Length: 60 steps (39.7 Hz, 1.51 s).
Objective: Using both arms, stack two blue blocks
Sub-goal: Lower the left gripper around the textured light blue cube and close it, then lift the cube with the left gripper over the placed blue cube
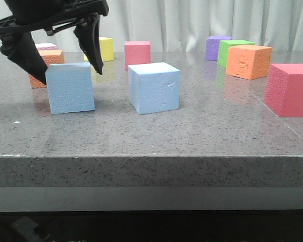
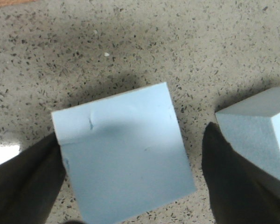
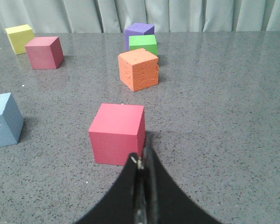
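Grasp step in hand: left gripper spread wide, pebbled blue block between fingers, not clamped. Next: clench, lift onto smoother blue block beside. Right gripper clenched, holding nothing.

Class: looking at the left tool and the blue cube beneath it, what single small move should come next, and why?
Probably lower a little and close the left tool: its open fingers already straddle the pebbled light-blue foam cube, which stands on the table beside the smoother blue foam cube.
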Motion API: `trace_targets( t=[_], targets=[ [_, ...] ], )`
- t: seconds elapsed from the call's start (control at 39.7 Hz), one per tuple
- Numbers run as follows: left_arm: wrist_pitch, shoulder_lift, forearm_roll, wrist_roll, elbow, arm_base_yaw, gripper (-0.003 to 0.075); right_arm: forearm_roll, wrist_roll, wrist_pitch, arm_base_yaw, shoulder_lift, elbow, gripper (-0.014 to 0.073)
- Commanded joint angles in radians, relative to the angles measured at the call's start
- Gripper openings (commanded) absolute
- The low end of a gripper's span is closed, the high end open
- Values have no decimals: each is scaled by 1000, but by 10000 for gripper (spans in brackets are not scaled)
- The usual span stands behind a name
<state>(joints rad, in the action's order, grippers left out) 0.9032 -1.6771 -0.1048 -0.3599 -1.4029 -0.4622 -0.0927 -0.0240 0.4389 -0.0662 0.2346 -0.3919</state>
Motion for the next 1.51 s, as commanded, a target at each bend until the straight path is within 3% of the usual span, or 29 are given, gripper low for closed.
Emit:
trace_targets(
  t=[0.0, 0.18, 0.5, 0.73, 1.01, 1.49],
  targets=[
    [-32, 39, -14, -11, -29, 3, 566, 7, 6, -77, 2, 7, -24, -69],
    [-22, 39, -14, -11, -29, 3, 548, 7, 6, -77, 2, 7, -24, -69],
    [-4, 39, -10, 2, -37, 3, 318, 7, 6, -77, 2, 7, -24, -69],
    [129, 39, -6, 84, -176, 3, 314, 7, 6, -77, 2, 7, -24, -69],
    [194, 39, -11, 103, -346, -40, 314, 7, 6, -77, 2, 7, -24, -69],
    [219, 10, -83, 103, -380, -115, 316, 7, 6, -77, 2, 7, -24, -69]
  ],
)
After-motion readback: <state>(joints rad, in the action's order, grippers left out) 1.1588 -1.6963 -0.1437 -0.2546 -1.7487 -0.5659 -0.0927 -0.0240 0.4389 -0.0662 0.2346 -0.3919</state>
